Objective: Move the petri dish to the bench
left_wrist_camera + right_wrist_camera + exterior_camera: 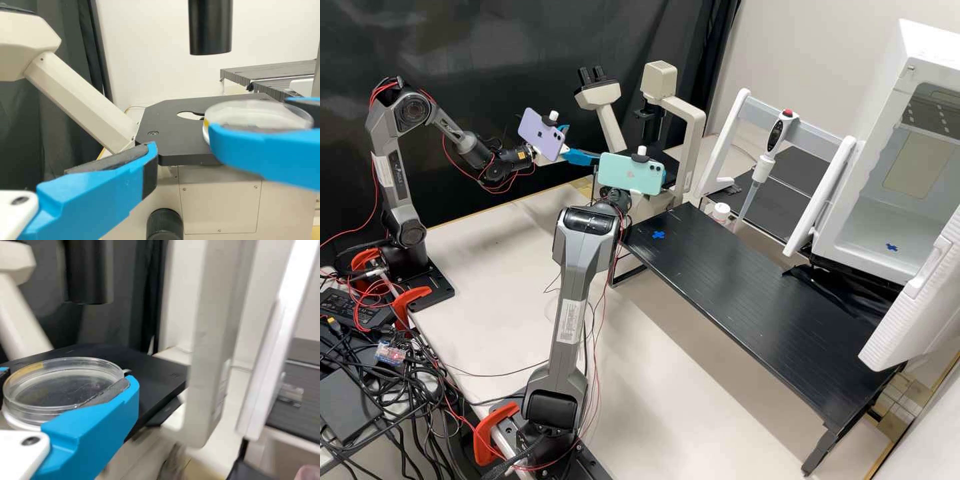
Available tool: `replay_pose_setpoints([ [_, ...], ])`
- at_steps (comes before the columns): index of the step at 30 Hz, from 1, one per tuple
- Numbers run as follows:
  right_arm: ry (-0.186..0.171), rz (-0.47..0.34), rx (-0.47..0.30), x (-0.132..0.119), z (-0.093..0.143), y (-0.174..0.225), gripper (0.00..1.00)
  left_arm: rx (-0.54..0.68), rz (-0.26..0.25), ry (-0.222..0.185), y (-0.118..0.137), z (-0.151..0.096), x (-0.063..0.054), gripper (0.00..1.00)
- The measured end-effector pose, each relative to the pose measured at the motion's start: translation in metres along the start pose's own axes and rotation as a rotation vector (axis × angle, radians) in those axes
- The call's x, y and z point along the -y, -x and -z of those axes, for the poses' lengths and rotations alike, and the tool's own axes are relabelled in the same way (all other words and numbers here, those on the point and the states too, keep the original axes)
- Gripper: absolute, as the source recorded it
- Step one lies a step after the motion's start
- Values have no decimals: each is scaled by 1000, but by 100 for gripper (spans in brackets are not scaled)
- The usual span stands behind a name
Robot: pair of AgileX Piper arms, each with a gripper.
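A petri dish (257,114) hangs near a microscope (220,200).

Clear petri dish (62,389), level in right gripper (664,177)

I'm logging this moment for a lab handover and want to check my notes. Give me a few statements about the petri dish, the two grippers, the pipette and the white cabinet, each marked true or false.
1. The right gripper holds the petri dish. True.
2. The left gripper is shut on the dish's rim. False: its fingers stand apart, without the dish.
3. The pipette lies flat on the black bench. False: it hangs tip down at the white stand.
4. The white cabinet's door is open. True.
5. The dish already rests on the bench's blue cross. False: it is in the right gripper.
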Motion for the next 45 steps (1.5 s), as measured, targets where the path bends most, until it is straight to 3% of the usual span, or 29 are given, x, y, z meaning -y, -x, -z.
replay_pose_setpoints([
  [5,29,-35,-66,-2,7,34,0,0,0,0,0,0,0,100],
  [10,27,-43,-77,-1,-3,69,0,0,0,0,0,0,0,100],
  [15,23,-94,-76,-4,-26,101,0,0,0,0,0,0,0,100],
  [23,-10,-163,-4,0,-77,154,0,0,0,0,0,0,0,100],
  [30,-28,-203,-9,1,-98,189,0,0,0,0,0,0,0,100],
  [45,-30,-237,29,-3,-113,185,0,0,0,0,0,0,0,100],
])
